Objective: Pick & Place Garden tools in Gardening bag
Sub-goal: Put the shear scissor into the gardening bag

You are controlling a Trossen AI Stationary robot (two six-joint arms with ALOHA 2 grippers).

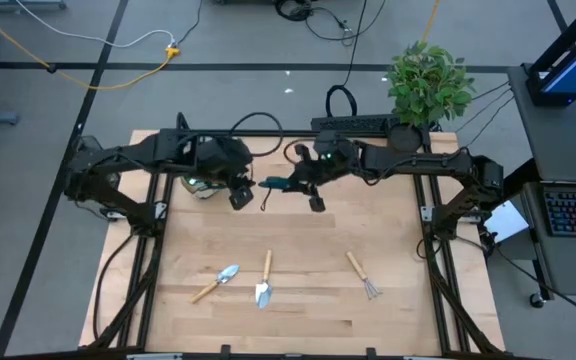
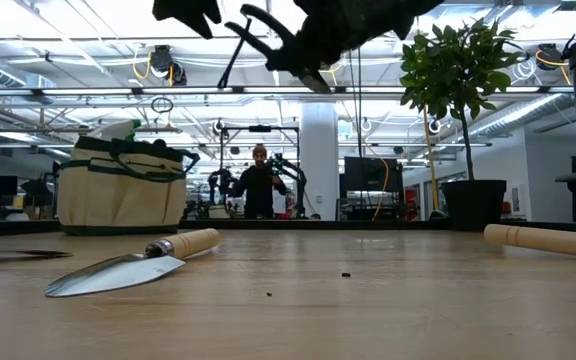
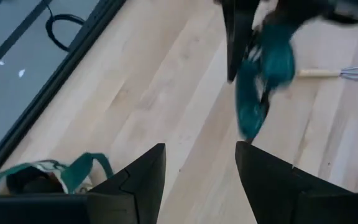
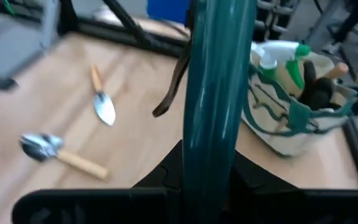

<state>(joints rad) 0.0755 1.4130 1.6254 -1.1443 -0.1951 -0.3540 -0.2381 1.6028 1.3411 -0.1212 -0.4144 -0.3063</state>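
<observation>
At about ten o'clock on the pale wooden worktop [image 1: 298, 300] sits the round tan fabric gardening bag with dark green trim [image 2: 122, 187], a green-and-white spray bottle [image 4: 280, 57] standing in it. Just beside it hangs the left gripper [image 1: 238, 192], fingers spread, holding nothing. Toward twelve o'clock, the right gripper [image 1: 308, 190] is clamped on teal-handled pruning shears [image 1: 275, 184], lifted off the worktop. At seven o'clock lie two wooden-handled silver trowels [image 1: 216, 282] [image 1: 265, 280]; a wooden-handled fork rake [image 1: 361, 275] lies at five.
</observation>
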